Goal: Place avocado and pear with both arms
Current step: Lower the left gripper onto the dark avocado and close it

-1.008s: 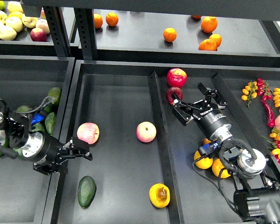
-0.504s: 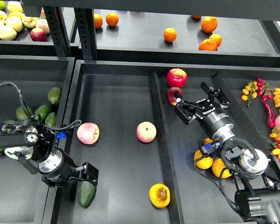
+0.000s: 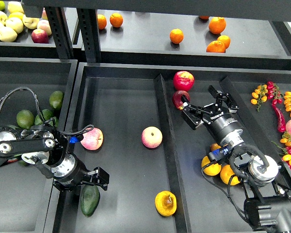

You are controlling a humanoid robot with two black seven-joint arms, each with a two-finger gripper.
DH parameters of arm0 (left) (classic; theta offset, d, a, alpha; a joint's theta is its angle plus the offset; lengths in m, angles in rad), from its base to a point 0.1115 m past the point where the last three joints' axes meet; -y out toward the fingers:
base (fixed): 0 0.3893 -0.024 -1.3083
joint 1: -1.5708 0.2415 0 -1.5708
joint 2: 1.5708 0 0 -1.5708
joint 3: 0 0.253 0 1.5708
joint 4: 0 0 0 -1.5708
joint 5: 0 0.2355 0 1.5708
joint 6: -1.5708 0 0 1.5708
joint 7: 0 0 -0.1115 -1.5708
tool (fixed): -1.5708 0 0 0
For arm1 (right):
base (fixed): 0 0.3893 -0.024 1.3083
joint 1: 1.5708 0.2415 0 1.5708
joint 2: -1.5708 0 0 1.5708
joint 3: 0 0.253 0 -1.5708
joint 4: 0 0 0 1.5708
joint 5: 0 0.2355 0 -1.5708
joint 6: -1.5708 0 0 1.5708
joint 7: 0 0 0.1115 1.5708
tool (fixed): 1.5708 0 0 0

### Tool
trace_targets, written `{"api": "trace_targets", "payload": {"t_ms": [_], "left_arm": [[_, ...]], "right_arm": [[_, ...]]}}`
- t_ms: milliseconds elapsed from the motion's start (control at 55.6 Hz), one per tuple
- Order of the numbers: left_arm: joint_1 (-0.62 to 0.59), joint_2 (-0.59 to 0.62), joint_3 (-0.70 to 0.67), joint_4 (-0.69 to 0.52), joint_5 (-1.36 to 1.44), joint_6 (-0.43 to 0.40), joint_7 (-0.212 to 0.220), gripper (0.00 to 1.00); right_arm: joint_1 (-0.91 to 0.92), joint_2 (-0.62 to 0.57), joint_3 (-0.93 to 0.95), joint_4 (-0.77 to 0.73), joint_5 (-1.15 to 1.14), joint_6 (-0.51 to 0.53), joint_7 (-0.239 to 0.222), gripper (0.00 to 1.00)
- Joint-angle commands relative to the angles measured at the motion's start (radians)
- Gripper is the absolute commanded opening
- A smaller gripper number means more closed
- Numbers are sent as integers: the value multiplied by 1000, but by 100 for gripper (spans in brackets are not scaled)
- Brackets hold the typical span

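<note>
in the head view, your left gripper [image 3: 101,178] sits low over the middle tray [image 3: 121,116], just above the top end of the avocado [image 3: 89,200]. its fingers are spread open, but you cannot tell whether they touch the fruit. the avocado lies dark green and lengthwise near the tray's front left corner. the pear [image 3: 165,203] rests near the tray's front right, against the divider side, its brown blotch facing up, well apart from both grippers.

your right gripper [image 3: 206,104] hangs over the next tray to the right with its two fingers spread wide and nothing between them; the left finger tip is just beside a dark red apple [image 3: 180,98], with a brighter red apple [image 3: 183,80] behind it. two pinkish apples [image 3: 152,137] lie in the middle tray, one of them just beside your left arm's cable. oranges [image 3: 211,166] sit under your right forearm, and lighter green avocados [image 3: 25,118] lie in the left tray
</note>
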Motion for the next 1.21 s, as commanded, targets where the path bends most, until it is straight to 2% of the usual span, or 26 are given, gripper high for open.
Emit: {"api": "trace_targets", "payload": {"t_ms": [0, 432, 1188], "left_arm": [[-1, -3, 21, 18, 0, 0, 0, 99], [-1, -83, 50, 99, 4, 0, 0, 99], [13, -140, 86, 151, 5, 0, 0, 99]], "right_arm": [[0, 0, -2, 0, 0, 0, -2, 100], [2, 0, -14, 0, 0, 0, -5, 100], [0, 0, -19, 1, 2, 0, -9, 100]]}}
